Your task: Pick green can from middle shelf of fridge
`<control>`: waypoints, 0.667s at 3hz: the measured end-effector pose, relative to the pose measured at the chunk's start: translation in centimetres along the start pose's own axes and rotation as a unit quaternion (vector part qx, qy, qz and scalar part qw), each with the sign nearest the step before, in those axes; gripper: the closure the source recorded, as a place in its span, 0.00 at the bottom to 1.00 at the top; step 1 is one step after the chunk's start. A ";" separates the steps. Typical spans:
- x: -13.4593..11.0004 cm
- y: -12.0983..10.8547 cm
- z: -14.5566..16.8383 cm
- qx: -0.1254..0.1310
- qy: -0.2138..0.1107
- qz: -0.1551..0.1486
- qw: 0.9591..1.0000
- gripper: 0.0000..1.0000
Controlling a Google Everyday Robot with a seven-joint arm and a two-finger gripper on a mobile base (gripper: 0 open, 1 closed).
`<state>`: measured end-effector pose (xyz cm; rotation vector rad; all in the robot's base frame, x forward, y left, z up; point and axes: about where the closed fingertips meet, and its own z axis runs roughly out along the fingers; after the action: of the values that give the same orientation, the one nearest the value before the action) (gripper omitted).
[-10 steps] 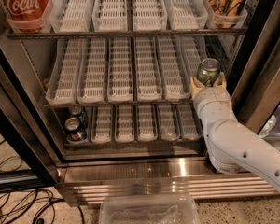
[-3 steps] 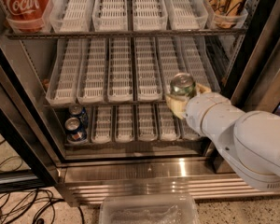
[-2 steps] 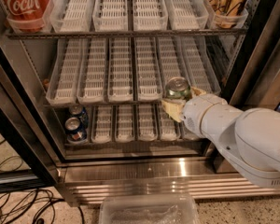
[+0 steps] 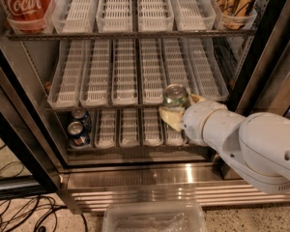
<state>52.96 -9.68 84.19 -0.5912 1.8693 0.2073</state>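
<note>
One green can [image 4: 176,95], silver lid up, is clamped between the pale fingers [image 4: 170,116] of the gripper [image 4: 181,108]. It is held at the front edge of the middle shelf [image 4: 111,76], in line with the fifth lane from the left, and hides part of the rack below. The white arm [image 4: 251,144] enters from the lower right. In the fridge [image 4: 135,178], the top rack carries a red Coca-Cola can [image 4: 24,4] at left and tan cans [image 4: 234,1] at right; the bottom rack holds two blue cans [image 4: 78,129] in its left lane. A clear bin [image 4: 154,219] is on the floor below the steel base, with dark cables [image 4: 19,211] at lower left
</note>
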 end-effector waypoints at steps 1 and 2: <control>0.7 4.5 0.7 -0.072 0.017 -0.017 0.997 1.00; -0.2 9.2 1.2 -0.162 0.013 -0.028 0.986 1.00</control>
<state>49.48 -1.19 82.70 -0.8705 1.8539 0.4747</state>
